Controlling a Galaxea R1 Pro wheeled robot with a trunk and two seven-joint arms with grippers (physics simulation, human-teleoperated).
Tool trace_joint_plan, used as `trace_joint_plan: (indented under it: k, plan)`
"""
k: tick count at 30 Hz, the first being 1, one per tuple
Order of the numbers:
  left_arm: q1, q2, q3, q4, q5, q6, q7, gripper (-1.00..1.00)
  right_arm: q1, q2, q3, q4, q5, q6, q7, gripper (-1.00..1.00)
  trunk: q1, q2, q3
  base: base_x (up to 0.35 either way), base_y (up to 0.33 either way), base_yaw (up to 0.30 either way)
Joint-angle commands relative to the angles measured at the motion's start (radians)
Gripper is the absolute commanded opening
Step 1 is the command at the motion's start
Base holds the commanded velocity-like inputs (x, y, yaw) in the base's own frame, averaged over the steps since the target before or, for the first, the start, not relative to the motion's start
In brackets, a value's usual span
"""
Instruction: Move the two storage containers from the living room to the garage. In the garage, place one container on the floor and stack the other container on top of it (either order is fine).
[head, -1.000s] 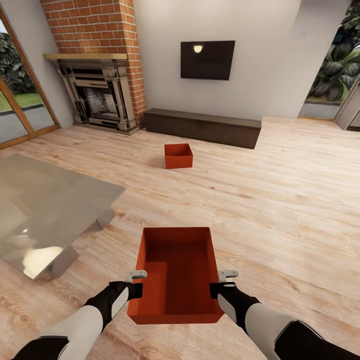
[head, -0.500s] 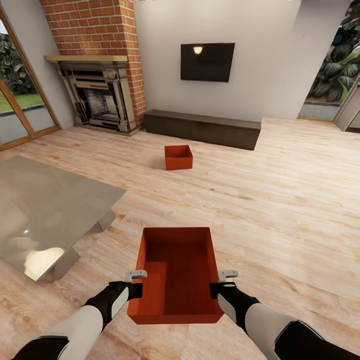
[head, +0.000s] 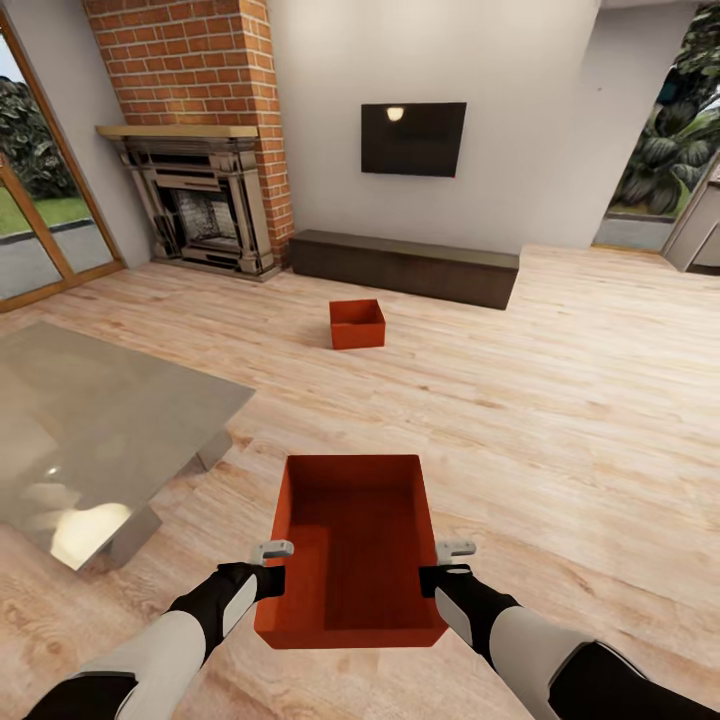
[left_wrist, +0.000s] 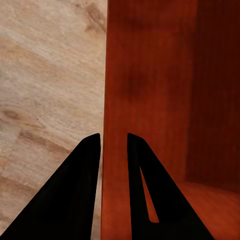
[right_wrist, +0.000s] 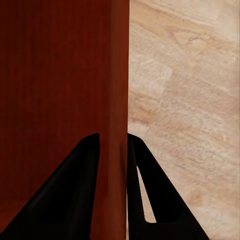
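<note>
Wrist views, left fingers (left_wrist: 95, 150) and right fingers (right_wrist: 95, 150) each clamped astride opposite walls of near container (head: 352, 540)

White forearms, black wrists, grey-topped left gripper (head: 272, 560) and right gripper (head: 450, 560) with black tapered fingers (left_wrist: 80, 190).

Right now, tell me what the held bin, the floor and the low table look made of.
Held bin: probably stained wood; finely streaked orange-red walls without shine.
Floor: light wood planks, with visible grain and board seams.
Low table: likely glass or polished metal; the top mirrors a bright light spot.
</note>
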Motion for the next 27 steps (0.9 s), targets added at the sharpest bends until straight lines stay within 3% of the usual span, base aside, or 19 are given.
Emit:
trace_joint_plan:
  k: [1,27]
  plan:
    - [0.0,-0.001,0.005,0.001,-0.012,0.007,0.008,-1.0,-0.001,0.003,0.019,-0.016,0.008,0.006,-0.006,-1.0,-0.004,0.007,0.004,0.0,0.0,0.0]
    - [0.0,-0.001,0.004,0.001,-0.011,0.007,0.008,-1.0,-0.001,0.003,0.019,-0.016,0.008,0.006,-0.005,-1.0,-0.104,0.189,0.127,0.0,0.0,0.0]
